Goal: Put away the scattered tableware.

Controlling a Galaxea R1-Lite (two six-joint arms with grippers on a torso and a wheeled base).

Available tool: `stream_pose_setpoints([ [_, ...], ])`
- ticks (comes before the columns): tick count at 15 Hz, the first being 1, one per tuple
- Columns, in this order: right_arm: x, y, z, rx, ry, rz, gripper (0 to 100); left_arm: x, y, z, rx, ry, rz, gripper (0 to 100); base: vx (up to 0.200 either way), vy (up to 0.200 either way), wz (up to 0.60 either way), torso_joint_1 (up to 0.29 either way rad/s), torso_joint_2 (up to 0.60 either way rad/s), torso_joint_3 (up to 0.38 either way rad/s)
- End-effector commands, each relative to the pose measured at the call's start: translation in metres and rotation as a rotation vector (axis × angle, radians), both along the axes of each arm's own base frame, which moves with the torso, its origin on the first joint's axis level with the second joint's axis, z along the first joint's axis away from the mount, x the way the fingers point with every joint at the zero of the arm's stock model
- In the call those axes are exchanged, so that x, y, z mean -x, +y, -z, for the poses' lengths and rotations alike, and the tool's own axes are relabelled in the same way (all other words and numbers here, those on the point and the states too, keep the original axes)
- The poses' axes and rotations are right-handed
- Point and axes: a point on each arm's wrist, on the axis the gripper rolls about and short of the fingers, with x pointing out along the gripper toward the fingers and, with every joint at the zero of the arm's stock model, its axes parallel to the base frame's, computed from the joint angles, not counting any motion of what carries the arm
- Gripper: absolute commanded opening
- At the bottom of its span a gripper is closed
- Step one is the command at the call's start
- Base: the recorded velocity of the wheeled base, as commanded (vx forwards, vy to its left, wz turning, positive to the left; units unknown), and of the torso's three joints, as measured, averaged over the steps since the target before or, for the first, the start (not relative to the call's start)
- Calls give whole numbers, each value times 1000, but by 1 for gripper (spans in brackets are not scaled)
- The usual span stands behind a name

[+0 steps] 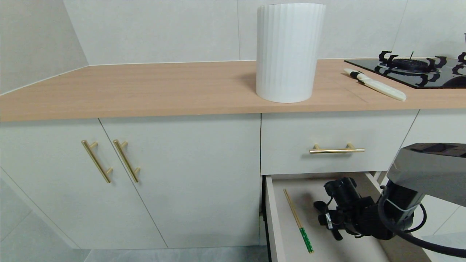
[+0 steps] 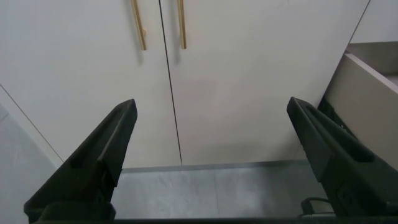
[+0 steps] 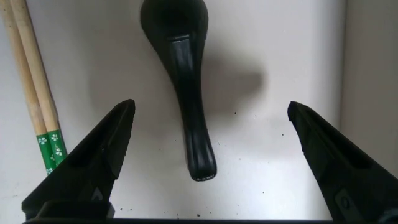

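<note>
The lower drawer (image 1: 272, 218) under the wooden bench (image 1: 145, 87) stands pulled out, and the right arm reaches down into it. The right claw (image 3: 209, 107) is released, its two black fingers spread wide above the drawer floor. Between them lies a black spoon (image 3: 186, 87), flat on the floor and touching neither finger, with its bowl pointing away from the claw and its handle end toward it. Just beside the spoon, near the drawer's left wall, a pair of wooden chopsticks (image 1: 297, 221) with green patterned ends lies lengthwise, the two sticks side by side. The left claw (image 2: 211, 104) is also released and holds nothing; it hangs low, facing the two closed cabinet doors (image 2: 205, 93) with gold bar handles, above the grey floor. On the bench stands a tall white ribbed container (image 1: 287, 51), upright. To its right a knife (image 1: 376, 84) with a white blade and a black-and-white handle lies flat, near the edge of the black gas hob (image 1: 418, 71). The upper drawer (image 1: 336, 131) above the open one is closed.
</note>
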Motion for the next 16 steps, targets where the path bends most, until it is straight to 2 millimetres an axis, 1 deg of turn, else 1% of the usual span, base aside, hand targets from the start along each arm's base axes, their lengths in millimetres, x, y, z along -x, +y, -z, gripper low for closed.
stream_pose_setpoints([
  [1, 6, -2, -22, -20, -41, -7, 100, 0, 0, 0, 0, 0, 0, 100, 0, 0, 0, 0, 0, 0],
  [2, 9, -3, -37, -35, -73, -9, 100, 0, 0, 0, 0, 0, 0, 100, 0, 0, 0, 0, 0, 0],
  [3, 12, -4, -46, -37, -82, -10, 100, 0, 0, 0, 1, 0, 0, 100, 0, 0, 0, 0, 0, 0],
  [6, 37, -11, -104, -77, -83, -44, 100, 0, 0, 0, 0, 0, 0, 100, 0, 0, 0, 0, 0, 0],
  [8, 55, -12, -136, -126, -73, -91, 100, 0, 0, 0, 1, 0, 0, 100, 0, 0, 0, 0, 0, 0],
  [9, 61, -13, -146, -140, -70, -101, 100, 0, 0, 0, 0, 0, 0, 100, 0, 0, 0, 0, 0, 0],
  [10, 64, -14, -150, -146, -69, -106, 100, 0, 0, 0, 0, 0, 0, 100, 0, 0, 0, 0, 0, 0],
  [11, 72, -17, -165, -162, -65, -119, 100, 0, 0, 0, 0, 0, 0, 100, 0, 0, 0, 0, 0, 0],
  [14, 84, -21, -188, -194, -1, -115, 100, 0, 0, 0, 0, 0, 0, 100, 0, 0, 0, 0, 0, 0],
  [16, 92, -23, -199, -232, 37, -140, 100, 0, 0, 0, -3, 0, 0, 100, 0, 0, 0, 0, 0, 0],
])
